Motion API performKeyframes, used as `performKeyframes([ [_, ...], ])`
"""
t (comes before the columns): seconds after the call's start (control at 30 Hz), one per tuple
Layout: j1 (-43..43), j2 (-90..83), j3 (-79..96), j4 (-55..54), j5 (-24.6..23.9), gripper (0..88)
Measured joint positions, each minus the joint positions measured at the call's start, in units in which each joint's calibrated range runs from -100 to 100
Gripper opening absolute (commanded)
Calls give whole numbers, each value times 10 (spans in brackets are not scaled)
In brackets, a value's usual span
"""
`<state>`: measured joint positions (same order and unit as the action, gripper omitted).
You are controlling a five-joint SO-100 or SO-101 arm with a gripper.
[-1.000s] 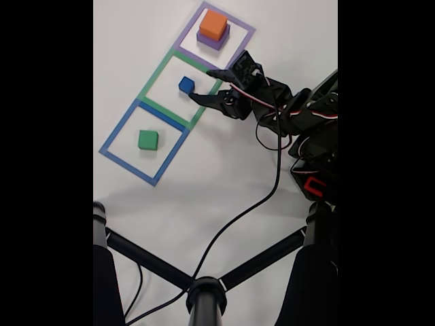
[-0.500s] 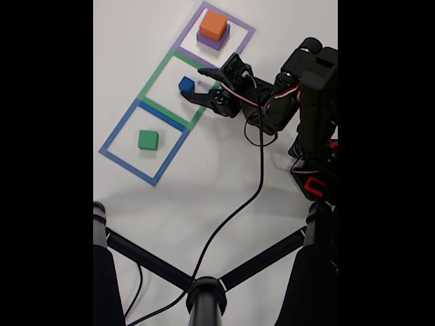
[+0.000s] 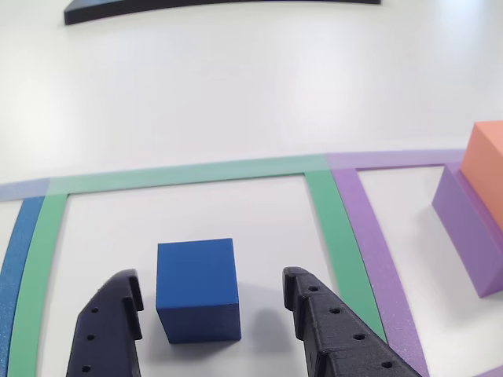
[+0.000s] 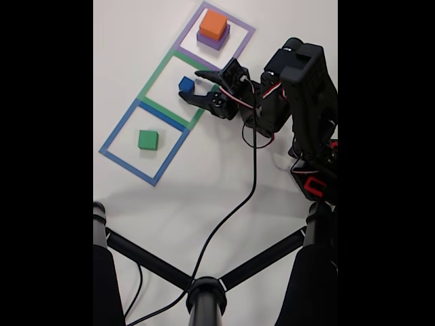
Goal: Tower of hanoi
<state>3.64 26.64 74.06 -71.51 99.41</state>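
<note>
The blue cube (image 3: 197,289) (image 4: 186,84) rests on the table inside the green tape square (image 3: 326,212) (image 4: 160,73). My gripper (image 3: 211,292) (image 4: 192,85) is open, one black finger (image 3: 110,330) on each side of the cube, with gaps on both sides. The salmon-orange block (image 4: 213,24) (image 3: 489,153) lies on top of the purple block (image 4: 212,40) (image 3: 468,224) inside the purple tape square (image 4: 246,32). The green block (image 4: 148,140) sits alone in the blue tape square (image 4: 119,129).
A black bar (image 3: 204,6) lies at the far edge in the other view. The arm's body (image 4: 306,102) and its cable (image 4: 238,204) stand right of the squares. Black stand legs (image 4: 204,292) cross the lower fixed view.
The gripper has moved left toward the blue cube and now straddles it. The arm's upper body has swung in over the table. The blocks have not moved.
</note>
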Motion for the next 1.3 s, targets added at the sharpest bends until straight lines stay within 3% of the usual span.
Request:
performKeyframes([
  [0.23, -11, 13, -18, -1, 0, 34],
  [0.6, -20, 8, -8, -1, 0, 20],
  [0.77, -20, -92, 52, 52, 6, 23],
  [1.0, -22, -414, 118, 331, -33, 24],
  [1.3, -16, -764, -36, 925, -128, 19],
])
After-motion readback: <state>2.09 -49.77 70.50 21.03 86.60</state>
